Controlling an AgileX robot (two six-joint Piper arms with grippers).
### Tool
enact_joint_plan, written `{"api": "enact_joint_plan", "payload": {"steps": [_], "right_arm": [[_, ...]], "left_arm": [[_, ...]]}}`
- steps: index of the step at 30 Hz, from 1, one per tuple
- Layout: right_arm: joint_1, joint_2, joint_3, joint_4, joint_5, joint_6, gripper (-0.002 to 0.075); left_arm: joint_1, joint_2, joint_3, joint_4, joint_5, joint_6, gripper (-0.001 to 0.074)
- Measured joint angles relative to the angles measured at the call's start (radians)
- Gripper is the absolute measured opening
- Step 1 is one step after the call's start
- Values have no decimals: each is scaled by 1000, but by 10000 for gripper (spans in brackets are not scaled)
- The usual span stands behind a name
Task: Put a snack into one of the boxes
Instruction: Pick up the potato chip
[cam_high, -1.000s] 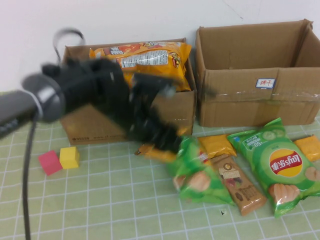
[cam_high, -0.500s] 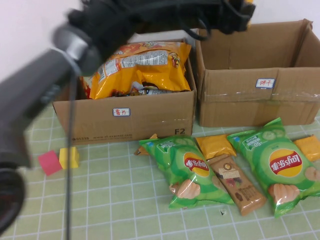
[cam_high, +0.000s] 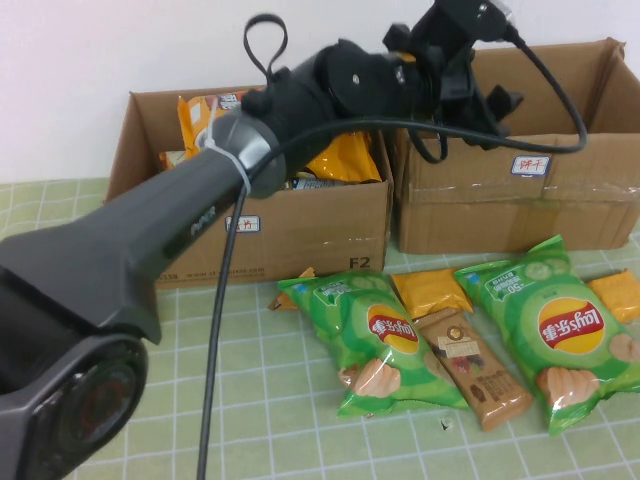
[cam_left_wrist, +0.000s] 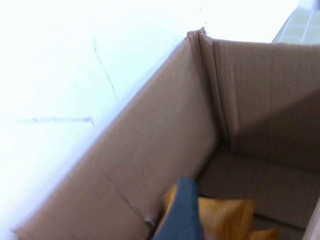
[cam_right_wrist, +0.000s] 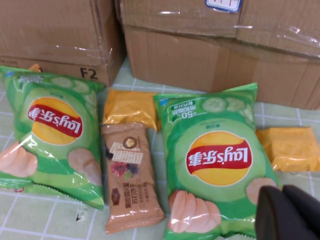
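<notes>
My left gripper (cam_high: 485, 103) hangs over the open right cardboard box (cam_high: 560, 200). In the left wrist view one dark finger (cam_left_wrist: 181, 212) lies against a small orange snack packet (cam_left_wrist: 220, 220), held above the box's floor (cam_left_wrist: 260, 185). The left cardboard box (cam_high: 300, 225) holds a large orange bag (cam_high: 345, 155). My right gripper (cam_right_wrist: 287, 212) is shut and empty, off to the near right of the green chips bags (cam_right_wrist: 215, 160); it does not show in the high view.
On the table before the boxes lie two green chips bags (cam_high: 385, 340) (cam_high: 560, 330), a brown bar (cam_high: 475, 370) and orange packets (cam_high: 432, 290) (cam_high: 618, 295). My left arm (cam_high: 150, 260) crosses the table's left side and the left box.
My left arm rose from the table in front of the left box and swung right, carrying an orange packet to above the right box. The snacks on the table stayed put.
</notes>
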Motion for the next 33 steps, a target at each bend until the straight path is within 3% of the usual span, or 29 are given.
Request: {"api": "enact_joint_plan", "payload": {"steps": [5, 9, 12, 16, 21, 23, 33], "right_arm": [[0, 0, 0, 1, 0, 0, -2], [0, 5, 0, 1, 16, 0, -2], [0, 30, 0, 1, 22, 0, 3], [1, 95, -10, 1, 22, 0, 106], [1, 246, -125, 1, 69, 0, 415], [1, 330, -183, 1, 97, 13, 476], [-16, 831, -514, -76, 191, 92, 526]], "left_arm": [[0, -70, 0, 133, 54, -125, 389], [0, -169, -2, 377, 268, -317, 133], [0, -243, -3, 612, 463, -504, 36], [0, -336, -3, 879, 688, -685, 8], [0, -476, 103, 1025, 831, -777, 1], [0, -550, 202, 1017, 834, -789, 0], [0, -920, 779, 921, 757, -828, 0]]}}
